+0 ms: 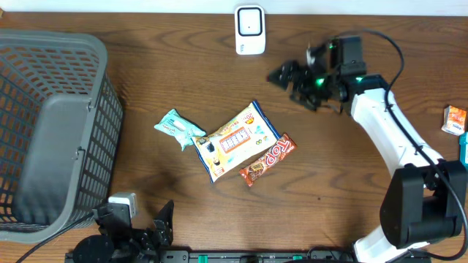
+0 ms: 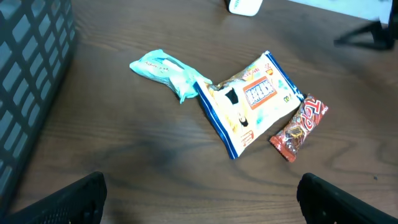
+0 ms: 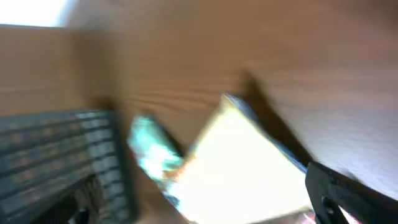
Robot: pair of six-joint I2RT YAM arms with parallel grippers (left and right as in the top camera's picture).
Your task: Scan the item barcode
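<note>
Three packets lay grouped at the middle of the bench. The snack bag was in the centre, with a teal packet touching its left corner and a red bar just beside its lower right edge. Which one was meant for scanning could not be told, though the bag seemed the likeliest, being the largest and most exposed.

In the overhead view the bag's long axis ran diagonally, from lower left up to upper right. Its upper end pointed roughly toward the right hand.

That hand hovered above the bench, up and to the right of the bag, fingers spread and nothing between them. Its own camera was too blurred to add much. The left hand hovered at the near edge, also spread and empty, facing the packets from farther off.

The right hand was judged the nearer, both to the bag and to the white scanner at the far edge. A grey basket stood well apart at the left.
</note>
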